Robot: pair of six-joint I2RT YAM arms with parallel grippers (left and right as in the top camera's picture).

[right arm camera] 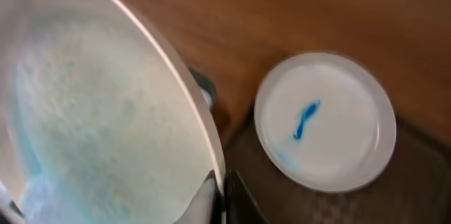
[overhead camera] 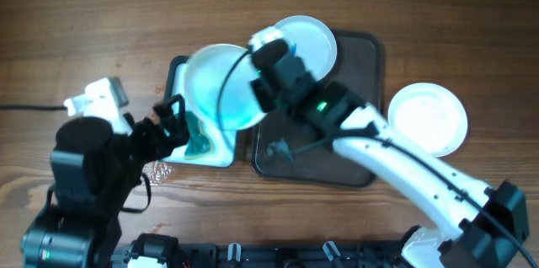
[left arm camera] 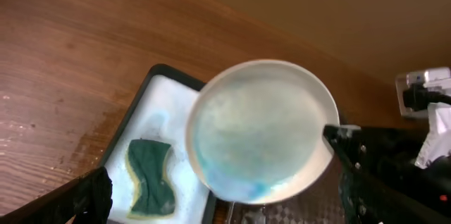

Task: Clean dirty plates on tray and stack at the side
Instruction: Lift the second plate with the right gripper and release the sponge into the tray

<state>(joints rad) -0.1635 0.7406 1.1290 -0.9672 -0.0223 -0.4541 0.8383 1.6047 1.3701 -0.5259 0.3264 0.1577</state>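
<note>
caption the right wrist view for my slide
Right gripper holds round white plate by its rim; second, blue-smeared plate on dark brown tray

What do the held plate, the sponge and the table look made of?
The held plate: smooth white with a sheen, likely plastic or glazed ceramic; unclear which. The sponge: dark green scouring layer over yellow foam, seen at its edge. The table: wood or wood-look laminate, brown grain showing.

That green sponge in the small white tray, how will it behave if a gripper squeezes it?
The sponge probably squashes rather than staying stiff; it looks like yellow foam under a green top. Likely light, though possibly soaked and slippery, since the small tray under it looks wet. Lying flat, it should not roll.
</note>
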